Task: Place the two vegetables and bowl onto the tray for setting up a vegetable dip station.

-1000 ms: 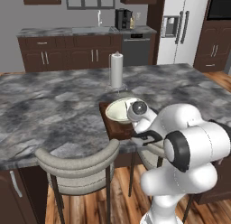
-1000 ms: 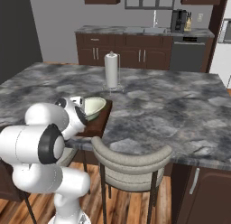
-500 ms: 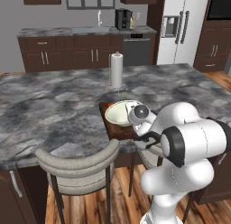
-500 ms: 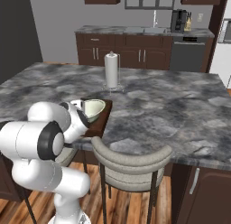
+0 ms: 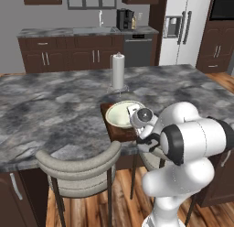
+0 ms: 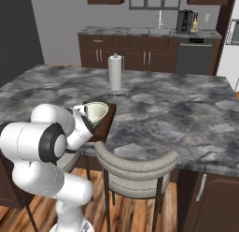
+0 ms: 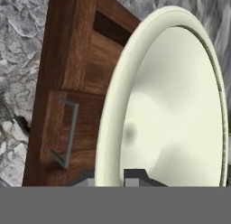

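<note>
bowl [image 7: 180,119]: pale cream, shallow, tilted | tray [image 7: 67,83]: dark wood | hand [image 7: 110,175]: clamped on bowl rim

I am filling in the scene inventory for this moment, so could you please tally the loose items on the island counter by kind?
Bowl, pale cream, gripped at its rim over the tray: 1
Tray, dark brown wood: 1
Paper-towel roll, white, upright on its stand: 1
Vegetables: 0 that I can make out
Total: 3
</note>
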{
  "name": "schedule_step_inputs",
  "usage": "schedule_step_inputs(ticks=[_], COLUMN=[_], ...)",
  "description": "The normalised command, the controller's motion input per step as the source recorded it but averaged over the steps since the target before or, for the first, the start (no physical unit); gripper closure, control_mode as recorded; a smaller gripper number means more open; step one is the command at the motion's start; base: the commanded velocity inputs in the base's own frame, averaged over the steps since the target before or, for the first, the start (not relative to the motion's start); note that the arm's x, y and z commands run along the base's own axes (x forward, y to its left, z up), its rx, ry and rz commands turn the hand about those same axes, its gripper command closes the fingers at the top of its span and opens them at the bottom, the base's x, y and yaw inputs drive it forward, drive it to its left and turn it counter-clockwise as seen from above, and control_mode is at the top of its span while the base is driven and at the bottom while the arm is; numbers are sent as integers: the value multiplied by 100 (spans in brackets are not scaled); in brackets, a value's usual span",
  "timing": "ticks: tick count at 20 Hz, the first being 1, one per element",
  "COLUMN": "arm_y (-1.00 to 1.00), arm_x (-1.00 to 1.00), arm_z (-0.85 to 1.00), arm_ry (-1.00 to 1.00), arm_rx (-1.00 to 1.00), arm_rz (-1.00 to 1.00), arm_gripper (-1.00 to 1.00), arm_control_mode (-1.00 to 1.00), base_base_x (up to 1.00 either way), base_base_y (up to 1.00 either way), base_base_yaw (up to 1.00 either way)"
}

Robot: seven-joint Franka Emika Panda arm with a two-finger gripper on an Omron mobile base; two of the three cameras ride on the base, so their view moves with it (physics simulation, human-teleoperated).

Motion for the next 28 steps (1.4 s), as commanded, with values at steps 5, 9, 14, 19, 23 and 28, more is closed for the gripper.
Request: schedule_step_inputs(ticks=[5, 9, 14, 19, 23, 28], arm_y=[0, 0, 0, 0, 0, 0], arm_x=[0, 0, 0, -1, -8, -23], arm_z=[0, 0, 7, 29, 33, 39], arm_ry=[0, 0, -1, 0, 0, 0], arm_rx=[0, 0, 0, 0, 0, 0], arm_rz=[1, 0, 0, 0, 0, 0], arm_gripper=[-100, -100, -100, -100, -100, -100], arm_control_mode=[-100, -100, -100, -100, -100, -100], base_base_x=[0, 0, 0, 0, 0, 0], base_base_y=[0, 0, 0, 0, 0, 0], base_base_yaw=[0, 0, 0, 0, 0, 0])
